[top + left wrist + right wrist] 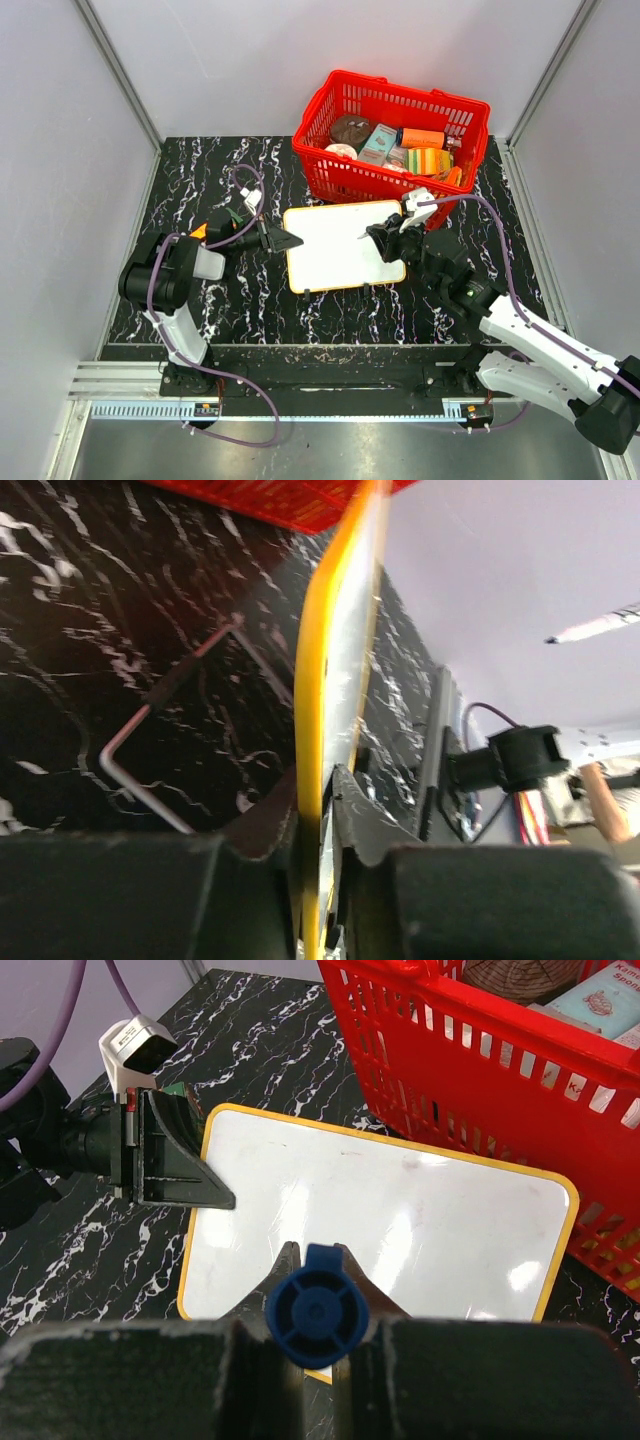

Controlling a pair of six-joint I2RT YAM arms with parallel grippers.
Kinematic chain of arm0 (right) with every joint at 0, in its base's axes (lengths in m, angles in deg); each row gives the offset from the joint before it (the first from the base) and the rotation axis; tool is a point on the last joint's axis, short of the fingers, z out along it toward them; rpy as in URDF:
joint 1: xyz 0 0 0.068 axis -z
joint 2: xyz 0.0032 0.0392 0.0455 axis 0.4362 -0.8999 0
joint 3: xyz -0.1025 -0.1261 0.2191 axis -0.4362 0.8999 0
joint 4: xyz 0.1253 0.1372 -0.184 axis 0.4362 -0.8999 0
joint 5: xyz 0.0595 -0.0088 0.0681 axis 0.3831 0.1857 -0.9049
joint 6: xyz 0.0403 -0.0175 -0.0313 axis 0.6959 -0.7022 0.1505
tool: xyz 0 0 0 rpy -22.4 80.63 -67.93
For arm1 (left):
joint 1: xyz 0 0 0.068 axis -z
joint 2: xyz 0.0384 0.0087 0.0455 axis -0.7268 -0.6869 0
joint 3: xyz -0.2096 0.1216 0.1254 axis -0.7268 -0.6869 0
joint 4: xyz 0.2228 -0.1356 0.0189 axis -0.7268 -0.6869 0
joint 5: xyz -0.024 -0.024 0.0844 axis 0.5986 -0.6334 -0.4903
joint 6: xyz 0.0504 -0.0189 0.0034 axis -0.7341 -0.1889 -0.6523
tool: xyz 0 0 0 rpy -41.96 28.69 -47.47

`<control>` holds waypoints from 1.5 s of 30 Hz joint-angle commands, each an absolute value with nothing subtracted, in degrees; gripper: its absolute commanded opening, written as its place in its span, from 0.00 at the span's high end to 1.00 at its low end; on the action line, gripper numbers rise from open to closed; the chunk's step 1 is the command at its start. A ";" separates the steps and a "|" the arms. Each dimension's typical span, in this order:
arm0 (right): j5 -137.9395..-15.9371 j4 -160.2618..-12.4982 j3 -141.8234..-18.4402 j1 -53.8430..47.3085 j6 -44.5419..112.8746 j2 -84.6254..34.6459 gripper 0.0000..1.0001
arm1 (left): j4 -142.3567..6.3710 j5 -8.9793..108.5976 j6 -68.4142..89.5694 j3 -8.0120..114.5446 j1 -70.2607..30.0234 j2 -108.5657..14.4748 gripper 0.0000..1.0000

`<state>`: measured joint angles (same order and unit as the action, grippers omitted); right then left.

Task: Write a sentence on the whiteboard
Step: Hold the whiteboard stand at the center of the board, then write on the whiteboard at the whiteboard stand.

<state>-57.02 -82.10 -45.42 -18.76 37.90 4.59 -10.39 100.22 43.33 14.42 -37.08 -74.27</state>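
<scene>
- Nearest us, the right wrist view looks down our right hand [316, 1260]. Its fingers are closed narrowly on a blue marker [318, 1317], which we see end-on. From above, that marker is almost hidden.
- Only the left wrist view shows how the left hand [322, 810] grips. Its fingers pinch the yellow-orange rim of the whiteboard [312, 710], which runs edge-on between them.
- From above, we see the whiteboard propped up at a slant on the black marbled counter [220, 300], about mid-counter. The left hand is at its left edge and the right hand over its right edge.
- The right wrist view shows the board's face as plain white with patches of glare.
- Farthest, the red basket [392, 185], filled with packaged goods, stands just behind the board. We cannot tell whether the two touch.
</scene>
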 commanded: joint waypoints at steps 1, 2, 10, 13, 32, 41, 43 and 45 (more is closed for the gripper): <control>-58.22 -78.93 -47.30 -19.05 38.34 4.59 1.00 | -8.74 102.37 41.01 15.90 -36.95 -73.51 0.91; -58.40 -78.58 -47.21 -19.05 38.16 4.67 1.00 | -9.27 102.46 40.57 15.90 -36.95 -73.24 0.93; -60.07 -77.70 -47.12 -19.05 38.43 3.80 1.00 | -34.10 96.67 25.38 17.13 -36.42 -64.55 1.00; -60.42 -77.52 -47.21 -19.05 38.08 3.62 1.00 | -38.17 94.81 21.07 16.34 -36.25 -62.17 1.00; -65.97 -68.48 -49.59 -20.36 36.32 -4.64 1.00 | -47.86 89.80 16.40 18.10 -36.33 -61.73 1.00; -57.01 -53.46 -47.83 -25.20 31.31 -12.09 1.00 | -48.56 89.19 17.10 18.63 -36.33 -62.78 1.00; -55.94 -49.69 -47.30 -25.29 31.22 -13.77 1.00 | -49.18 88.83 17.10 19.06 -36.33 -63.13 1.00; -53.75 -47.21 -47.04 -25.29 31.39 -16.41 1.00 | -49.35 88.92 17.19 19.07 -36.33 -63.22 1.00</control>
<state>-59.63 -58.30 -46.78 -24.84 33.05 -13.14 -43.97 98.76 26.40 19.29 -36.01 -60.67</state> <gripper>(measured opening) 0.125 0.091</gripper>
